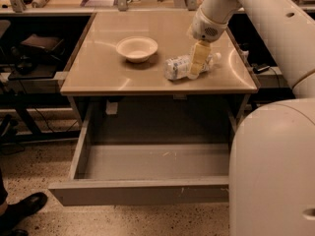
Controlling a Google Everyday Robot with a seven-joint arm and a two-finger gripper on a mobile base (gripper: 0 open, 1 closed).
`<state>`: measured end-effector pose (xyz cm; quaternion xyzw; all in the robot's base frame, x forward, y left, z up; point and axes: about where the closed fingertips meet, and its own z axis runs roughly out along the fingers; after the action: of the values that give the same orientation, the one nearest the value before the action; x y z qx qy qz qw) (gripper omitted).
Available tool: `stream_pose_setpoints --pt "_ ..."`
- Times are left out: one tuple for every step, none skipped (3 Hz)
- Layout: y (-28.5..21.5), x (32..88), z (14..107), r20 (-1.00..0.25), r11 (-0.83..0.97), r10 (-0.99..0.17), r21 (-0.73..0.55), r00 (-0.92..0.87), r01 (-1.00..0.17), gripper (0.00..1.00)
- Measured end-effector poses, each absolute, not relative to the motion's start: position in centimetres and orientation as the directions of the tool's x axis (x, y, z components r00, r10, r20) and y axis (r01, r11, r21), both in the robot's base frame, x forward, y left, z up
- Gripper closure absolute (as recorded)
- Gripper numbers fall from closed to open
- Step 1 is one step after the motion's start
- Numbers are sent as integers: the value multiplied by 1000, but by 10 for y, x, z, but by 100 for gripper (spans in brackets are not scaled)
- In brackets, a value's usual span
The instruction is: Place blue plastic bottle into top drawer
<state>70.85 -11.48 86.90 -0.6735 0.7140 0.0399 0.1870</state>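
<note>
In the single camera view, we see the blue plastic bottle (176, 68) lying on its side on the tan surface (98, 75), just right of a cream bowl (137, 48). Its long axis runs left to right, with the cap to the right. The pincer (198, 65) hangs over the bottle's right half, crossing that axis — we cannot tell whether it is open or closed. The top drawer (138, 191) stands pulled open below the surface's front edge — nearer us than the bottle.

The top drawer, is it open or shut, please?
Open: top drawer is pulled out, floor visible; the end effector is at the blue plastic bottle.
</note>
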Motion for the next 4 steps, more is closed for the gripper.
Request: stream_pose_setpoints --pt "-94 712 837 -324 39 -946 -134 6 -990 0" --pt "-94 712 837 -324 39 -946 -134 6 -990 0" --pt "-94 712 837 -324 39 -946 -134 6 -990 19" --pt "-94 712 837 -324 39 -946 -134 6 -990 42"
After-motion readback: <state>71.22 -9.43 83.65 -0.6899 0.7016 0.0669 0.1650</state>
